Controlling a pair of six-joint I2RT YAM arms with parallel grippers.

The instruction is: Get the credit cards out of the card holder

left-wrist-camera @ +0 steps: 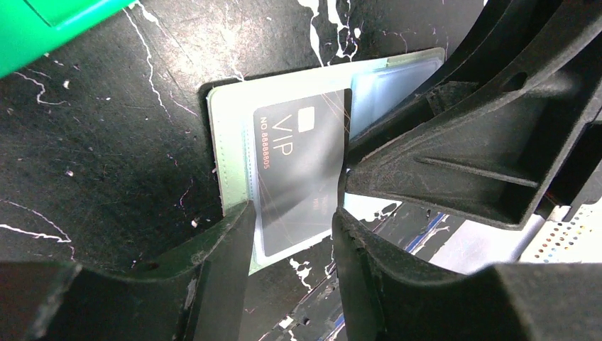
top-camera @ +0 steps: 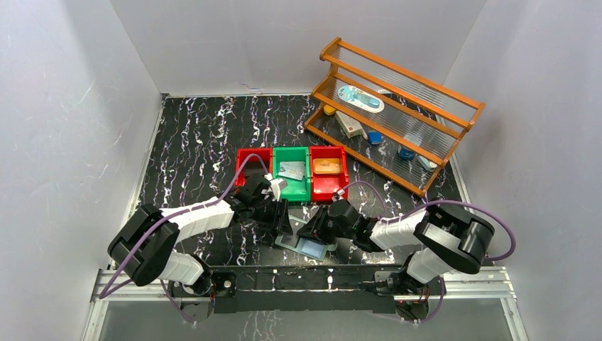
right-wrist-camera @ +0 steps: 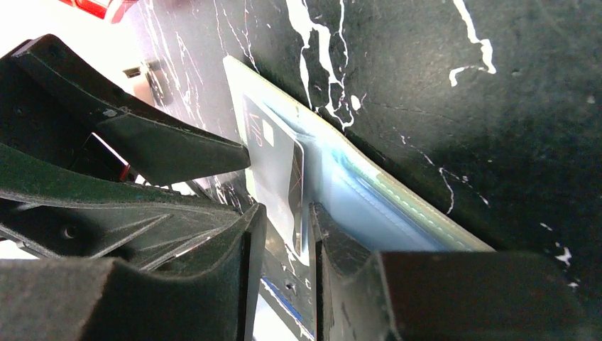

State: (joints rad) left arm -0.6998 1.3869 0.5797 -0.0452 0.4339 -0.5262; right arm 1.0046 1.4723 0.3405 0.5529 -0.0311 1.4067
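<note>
Dark card point(left-wrist-camera: 298, 156), hidden overhead, fills left end effector point(left-wrist-camera: 292, 217); right end effector point(right-wrist-camera: 287, 212) straddles it; grips unclear.

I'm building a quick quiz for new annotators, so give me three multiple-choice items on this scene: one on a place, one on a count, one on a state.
1. The tan-gold card lies: A) on the bare table B) in the right-hand red bin C) in the card holder.
2. How many bins stand in the row? A) two B) three C) four.
3. The card holder is: A) folded shut B) standing upright C) lying open on the table.
Answers: 1 B, the top view shows it inside that bin. 2 B, red, green and red stand side by side. 3 C, both wrist views show its clear sleeves exposed, with a dark card.
</note>
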